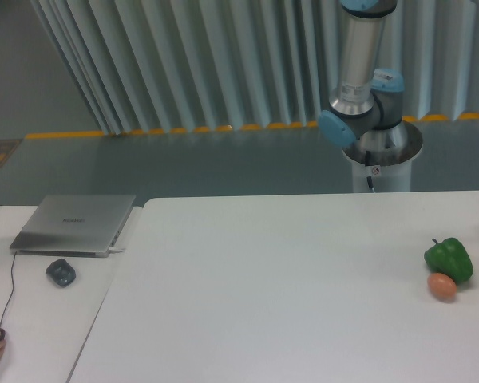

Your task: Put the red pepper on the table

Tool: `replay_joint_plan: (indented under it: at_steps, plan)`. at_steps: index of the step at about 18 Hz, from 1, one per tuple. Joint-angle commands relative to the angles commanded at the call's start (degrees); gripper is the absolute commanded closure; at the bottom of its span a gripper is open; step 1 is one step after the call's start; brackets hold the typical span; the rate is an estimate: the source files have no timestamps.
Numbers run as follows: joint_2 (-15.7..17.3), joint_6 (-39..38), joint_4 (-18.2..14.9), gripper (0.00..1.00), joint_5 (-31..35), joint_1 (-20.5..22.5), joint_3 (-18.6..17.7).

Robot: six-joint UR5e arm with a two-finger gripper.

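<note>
The red pepper is out of view. The large white table [287, 287] fills the lower right of the camera view. Behind its far edge stands the arm's base and lower joints [366, 112], with the upper arm rising out of the top of the frame. The gripper does not show anywhere in the frame.
A green bell pepper [449, 258] sits near the table's right edge, with a small orange-brown ball [441, 286] touching its front. On the adjoining desk at the left lie a closed laptop [73, 224], a dark mouse [61, 272] and a cable.
</note>
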Motion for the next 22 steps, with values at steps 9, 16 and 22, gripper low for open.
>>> replay_joint_plan:
  at_steps: [9,16,22]
  plan:
    - [-0.35,0.36,0.09,0.00,-0.26,3.35,-2.55]
    - [-1.58,0.61,1.93,0.00,-0.18,3.35,-2.82]
    - [-2.55,0.35,2.81,0.00,-0.35,3.35,-2.91]
